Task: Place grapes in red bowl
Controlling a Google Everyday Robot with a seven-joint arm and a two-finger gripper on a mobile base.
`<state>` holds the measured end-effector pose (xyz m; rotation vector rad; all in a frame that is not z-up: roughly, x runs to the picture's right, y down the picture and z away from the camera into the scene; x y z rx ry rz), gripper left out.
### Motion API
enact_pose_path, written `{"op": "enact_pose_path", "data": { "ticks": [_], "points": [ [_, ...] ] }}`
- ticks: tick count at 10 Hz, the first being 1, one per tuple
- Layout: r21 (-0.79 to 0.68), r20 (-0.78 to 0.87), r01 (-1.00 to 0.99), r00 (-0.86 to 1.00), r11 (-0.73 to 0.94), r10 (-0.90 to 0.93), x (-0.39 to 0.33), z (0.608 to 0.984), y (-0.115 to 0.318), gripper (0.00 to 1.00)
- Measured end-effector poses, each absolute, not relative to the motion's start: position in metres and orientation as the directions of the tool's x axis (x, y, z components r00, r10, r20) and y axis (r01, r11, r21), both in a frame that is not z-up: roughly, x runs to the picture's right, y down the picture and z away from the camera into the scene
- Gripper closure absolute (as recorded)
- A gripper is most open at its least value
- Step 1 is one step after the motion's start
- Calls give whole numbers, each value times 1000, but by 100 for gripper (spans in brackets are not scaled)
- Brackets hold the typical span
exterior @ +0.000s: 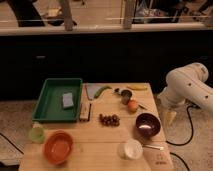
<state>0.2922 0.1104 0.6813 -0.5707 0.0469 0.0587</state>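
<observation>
The grapes (pixel 109 119), a small dark red-purple bunch, lie on the wooden table (pixel 100 150) near its middle. The red bowl (pixel 58 147), orange-red with a paler inside, stands at the front left of the table and holds nothing that I can see. My white arm (pixel 187 87) is off the table's right side. My gripper (pixel 170 116) hangs down beside the table's right edge, well to the right of the grapes and far from the red bowl. It holds nothing that I can see.
A green tray (pixel 50 112) with a grey block stands at the left. A maroon bowl (pixel 148 124), an orange (pixel 132 105), a white cup (pixel 131 148) and a pale green cup (pixel 36 134) are on the table. A dark counter runs behind.
</observation>
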Motion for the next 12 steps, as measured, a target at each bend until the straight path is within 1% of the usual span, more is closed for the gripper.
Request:
{"op": "enact_pose_path", "data": {
  "ticks": [10,12],
  "points": [
    [-538,-62,-68,997,840,41,291,681,110,20],
    [-539,-54,-50,998,841,24,270,692,106,20]
  ]
}}
